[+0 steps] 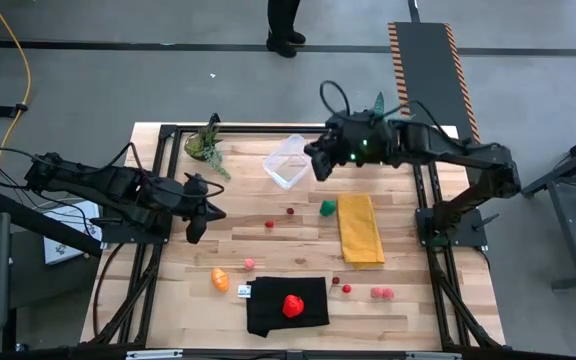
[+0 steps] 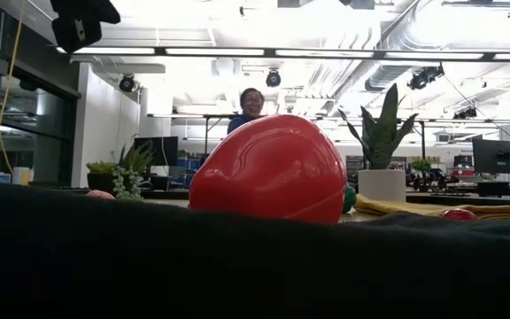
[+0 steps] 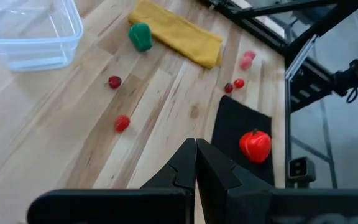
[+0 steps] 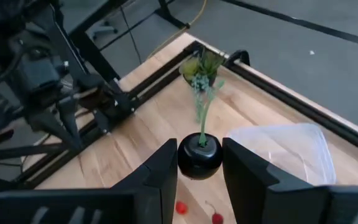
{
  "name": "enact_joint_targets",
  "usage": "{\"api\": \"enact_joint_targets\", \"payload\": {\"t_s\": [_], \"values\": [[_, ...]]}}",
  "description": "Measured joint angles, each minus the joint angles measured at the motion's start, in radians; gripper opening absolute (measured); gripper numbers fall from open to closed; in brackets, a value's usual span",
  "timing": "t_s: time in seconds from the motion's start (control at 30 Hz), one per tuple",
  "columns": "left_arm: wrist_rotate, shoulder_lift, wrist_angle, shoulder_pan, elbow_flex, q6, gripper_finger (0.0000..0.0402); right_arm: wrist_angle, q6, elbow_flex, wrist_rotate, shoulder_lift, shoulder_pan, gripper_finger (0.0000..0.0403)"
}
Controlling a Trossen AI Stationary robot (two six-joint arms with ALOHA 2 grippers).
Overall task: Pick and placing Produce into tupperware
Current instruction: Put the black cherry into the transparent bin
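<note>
Right gripper point(image 4: 200, 163) part-open, clamped on a dark berry point(image 4: 199, 155) with green stem, beside the clear tub point(image 1: 287, 160). Left gripper point(image 3: 196, 163) shut, empty, above the table point(image 1: 268, 250).

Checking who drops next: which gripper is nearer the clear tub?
Right. The right gripper, shut on a dark berry, hangs by the clear tub's edge. The left gripper, shut, is off across the table.

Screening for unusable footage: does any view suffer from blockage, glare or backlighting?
Low view: a black cloth fills the lower half and the red strawberry-like piece looms huge, hiding the table; the ceiling lights blow out. High view: evenly lit, only soft shadows. Wrist views: clear, though each arm's own jaws cover the bottom.
</note>
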Motion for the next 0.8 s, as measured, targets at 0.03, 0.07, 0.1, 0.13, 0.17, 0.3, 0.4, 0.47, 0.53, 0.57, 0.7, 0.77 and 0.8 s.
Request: {"api": "enact_joint_targets", "payload": {"t_s": [0.03,0.07,0.1,0.13,0.17,0.3,0.4,0.47,0.53,0.57,0.7,0.77,0.8], "values": [[-0.005,0.0,0.004,0.0,0.0,-0.004,0.0001,0.006,-0.008,0.001,-0.017,0.0,-0.02,0.0099],[-0.009,0.0,0.013,0.0,0.0,-0.005,0.0001,0.01,-0.013,0.001,-0.03,0.001,-0.04,0.0099],[-0.013,0.0,0.022,0.0,0.0,-0.005,0.0001,0.017,-0.022,0.002,-0.045,0.005,-0.059,0.0099],[-0.016,0.0,0.027,0.0,0.0,-0.006,0.0001,0.022,-0.032,0.002,-0.062,0.008,-0.077,0.0099],[-0.016,0.0,0.031,0.0,0.0,-0.006,0.0001,0.023,-0.041,0.002,-0.076,0.014,-0.096,0.0099],[-0.03,0.0,0.041,0.0,0.0,-0.009,0.0001,0.045,-0.068,0.002,-0.153,0.054,-0.155,0.0099],[-0.041,0.0,0.042,0.0,0.0,-0.028,0.0001,0.053,-0.089,0.002,-0.199,0.101,-0.178,0.0099],[-0.048,0.0,0.043,0.0,0.0,-0.033,0.0001,0.053,-0.099,0.002,-0.222,0.133,-0.19,0.0099],[-0.056,0.0,0.043,0.0,0.0,-0.035,0.0001,0.044,-0.101,0.002,-0.239,0.166,-0.201,0.0099],[-0.059,0.0,0.043,0.0,0.0,-0.035,0.0001,0.041,-0.106,0.002,-0.242,0.185,-0.204,0.0099],[-0.06,0.0,0.043,0.0,0.0,-0.035,0.0001,0.033,-0.129,0.002,-0.254,0.257,-0.214,0.0099],[-0.06,0.0,0.043,0.0,0.0,-0.036,0.0001,0.033,-0.134,0.002,-0.257,0.294,-0.218,0.0099],[-0.06,0.0,0.043,0.0,0.0,-0.037,0.0001,0.033,-0.134,0.002,-0.26,0.312,-0.221,0.0099]]}}
